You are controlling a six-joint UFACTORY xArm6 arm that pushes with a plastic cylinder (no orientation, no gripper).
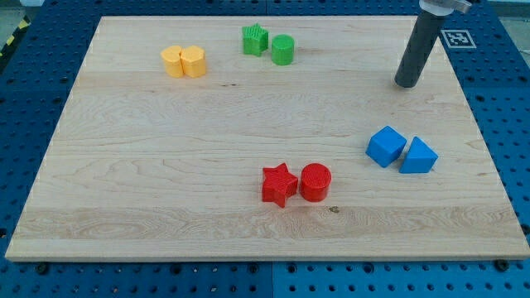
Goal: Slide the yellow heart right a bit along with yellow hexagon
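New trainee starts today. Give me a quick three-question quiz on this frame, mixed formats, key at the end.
1. True or false: my tip touches the yellow pair, the yellow heart and yellow hexagon.
2. Which pair lies nearest my tip? A) red star and red cylinder B) blue cube and blue triangular block C) green star and green cylinder
3. Fill in: the yellow blocks sit at the view's top ____.

Key: 1 false, my tip stands far off at the view's top right. 2 B. 3 left.
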